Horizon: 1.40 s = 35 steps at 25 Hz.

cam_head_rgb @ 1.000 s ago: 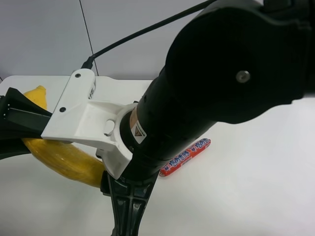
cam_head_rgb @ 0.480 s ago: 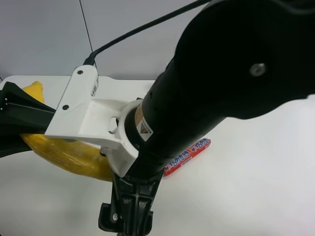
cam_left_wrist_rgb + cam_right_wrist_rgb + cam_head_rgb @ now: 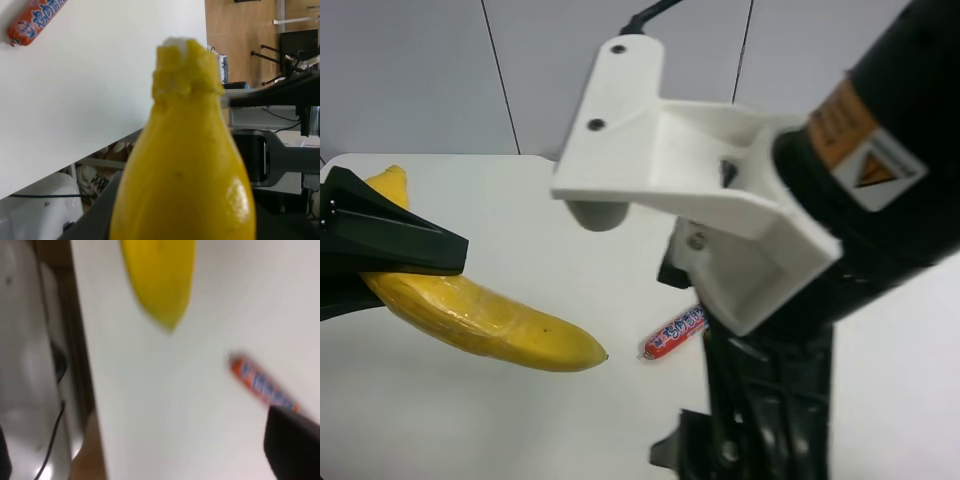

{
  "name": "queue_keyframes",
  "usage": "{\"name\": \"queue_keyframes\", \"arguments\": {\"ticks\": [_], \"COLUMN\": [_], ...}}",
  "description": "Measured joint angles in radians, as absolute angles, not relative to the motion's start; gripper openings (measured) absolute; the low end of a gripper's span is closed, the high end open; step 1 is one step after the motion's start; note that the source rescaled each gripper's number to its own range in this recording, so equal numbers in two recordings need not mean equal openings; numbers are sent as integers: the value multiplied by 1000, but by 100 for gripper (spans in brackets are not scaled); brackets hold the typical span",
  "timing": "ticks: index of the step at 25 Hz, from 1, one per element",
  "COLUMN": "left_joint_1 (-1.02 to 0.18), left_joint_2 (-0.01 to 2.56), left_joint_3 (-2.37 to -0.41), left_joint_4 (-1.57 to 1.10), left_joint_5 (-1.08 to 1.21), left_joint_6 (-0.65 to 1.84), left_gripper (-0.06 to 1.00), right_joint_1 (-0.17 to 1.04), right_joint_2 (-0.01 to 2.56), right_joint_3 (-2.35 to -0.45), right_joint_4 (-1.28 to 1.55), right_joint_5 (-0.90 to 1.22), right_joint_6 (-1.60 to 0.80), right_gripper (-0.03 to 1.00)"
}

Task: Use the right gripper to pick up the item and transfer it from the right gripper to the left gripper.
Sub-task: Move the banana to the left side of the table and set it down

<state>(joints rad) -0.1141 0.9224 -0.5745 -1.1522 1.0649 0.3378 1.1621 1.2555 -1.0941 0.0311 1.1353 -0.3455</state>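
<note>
Moved: black two-finger right gripper [image 3: 745, 445] off curved yellow banana [image 3: 510, 330].
Left gripper [image 3: 395, 275]: clamps banana.
Right wrist view: one finger [image 3: 292, 445] only; spread unclear.

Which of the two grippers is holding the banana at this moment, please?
The left gripper, at the exterior high view's left: its black fingers clamp the banana, which fills its wrist view. The right gripper holds nothing.

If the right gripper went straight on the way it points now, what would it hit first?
Most likely the table: the right gripper points down at it, with the sausage just beyond its finger, so that might be touched first. The banana is well off that line. Blur hides depth.
</note>
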Motion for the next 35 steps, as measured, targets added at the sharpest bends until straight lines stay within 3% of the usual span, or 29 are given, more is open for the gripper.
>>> {"name": "queue_keyframes", "arguments": {"ticks": [4,9,17,26,35], "left_joint_1": [-114,-114,-114,-114,-114], "left_joint_2": [922,922,922,922,922], "left_joint_3": [-574,-574,-574,-574,-574], "left_joint_4": [-1152,-1152,-1152,-1152,-1152], "left_joint_5": [1065,1065,1065,1065,1065], "left_joint_6": [338,338,338,338,338], "left_gripper": [0,0,0,0,0], "right_joint_1": [1162,1162,1163,1163,1163], "right_joint_2": [1172,1012,586,195,167], "right_joint_3": [-1060,-881,-618,-521,-506], "right_joint_4": [26,22,16,-42,-46], "right_joint_5": [1207,1211,1206,1102,1079], "right_joint_6": [-271,-162,-21,12,13], "right_gripper": [100,100,100,100,100]}}
